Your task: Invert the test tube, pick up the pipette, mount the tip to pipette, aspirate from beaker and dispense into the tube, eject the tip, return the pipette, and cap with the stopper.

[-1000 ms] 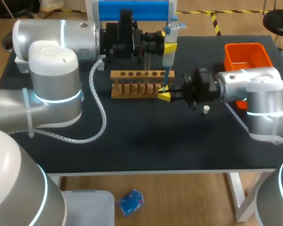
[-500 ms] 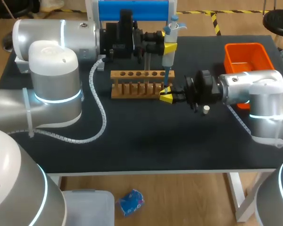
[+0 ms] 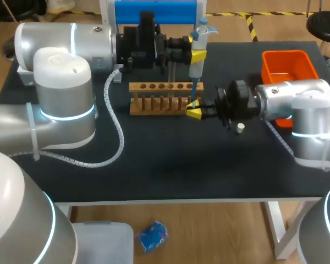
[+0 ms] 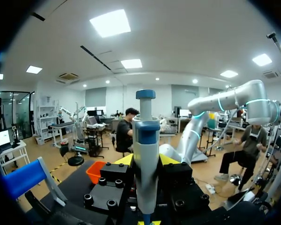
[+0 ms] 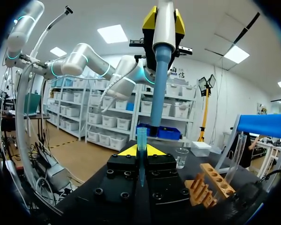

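My left gripper [image 3: 198, 55] is shut on the pipette [image 3: 197, 52], which it holds upright above the right end of the wooden rack [image 3: 164, 98]. In the left wrist view the pipette [image 4: 145, 150] stands between the yellow fingertips [image 4: 125, 160]. Directly below it, my right gripper [image 3: 193, 113] is shut on a pale blue pipette tip [image 5: 141, 140], held upright. The pipette's nose [image 5: 158, 103] ends just above the tip's open top; contact cannot be told. A small beaker [image 5: 180, 157] and a glass tube [image 5: 236, 152] in the rack [image 5: 210, 186] lie ahead of my right gripper. A white stopper [image 3: 240, 128] lies beside the right wrist.
An orange bin [image 3: 286, 66] sits at the table's far right, behind my right arm. A blue stand [image 3: 154, 11] rises at the back behind the rack. The left arm's white cable [image 3: 116, 129] loops over the table left of the rack.
My right arm has edged slightly to the right while still holding the tip under the pipette. The left arm and pipette have stayed put.
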`<state>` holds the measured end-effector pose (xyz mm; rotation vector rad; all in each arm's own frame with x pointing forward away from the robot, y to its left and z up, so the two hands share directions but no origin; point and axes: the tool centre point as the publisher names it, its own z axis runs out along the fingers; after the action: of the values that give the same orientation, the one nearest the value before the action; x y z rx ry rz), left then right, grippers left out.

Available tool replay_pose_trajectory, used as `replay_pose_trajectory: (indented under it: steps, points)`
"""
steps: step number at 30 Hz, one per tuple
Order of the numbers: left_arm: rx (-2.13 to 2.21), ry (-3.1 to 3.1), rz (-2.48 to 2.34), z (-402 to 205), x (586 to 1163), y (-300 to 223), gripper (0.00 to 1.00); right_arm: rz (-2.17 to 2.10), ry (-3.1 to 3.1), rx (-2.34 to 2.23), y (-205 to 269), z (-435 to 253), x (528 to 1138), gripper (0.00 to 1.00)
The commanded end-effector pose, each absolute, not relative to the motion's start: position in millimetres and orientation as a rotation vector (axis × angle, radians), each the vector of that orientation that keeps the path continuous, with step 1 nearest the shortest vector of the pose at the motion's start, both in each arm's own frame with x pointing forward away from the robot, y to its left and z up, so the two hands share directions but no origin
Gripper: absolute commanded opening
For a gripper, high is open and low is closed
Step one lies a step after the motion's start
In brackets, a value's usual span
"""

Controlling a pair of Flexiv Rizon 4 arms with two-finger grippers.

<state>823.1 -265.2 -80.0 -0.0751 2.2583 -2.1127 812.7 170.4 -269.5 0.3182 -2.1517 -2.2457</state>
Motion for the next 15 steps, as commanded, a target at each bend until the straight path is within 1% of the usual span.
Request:
replay_pose_trajectory:
  steps: [1, 15]
  points:
    - [-0.072, 2.255, -2.117, -80, 824, -265, 0.00, -2.238, -2.156, 0.318, 169, -268, 812, 0.00]
    - [-0.072, 2.255, -2.117, -80, 824, -265, 0.00, -2.228, -2.141, 0.274, 173, -281, 819, 0.00]
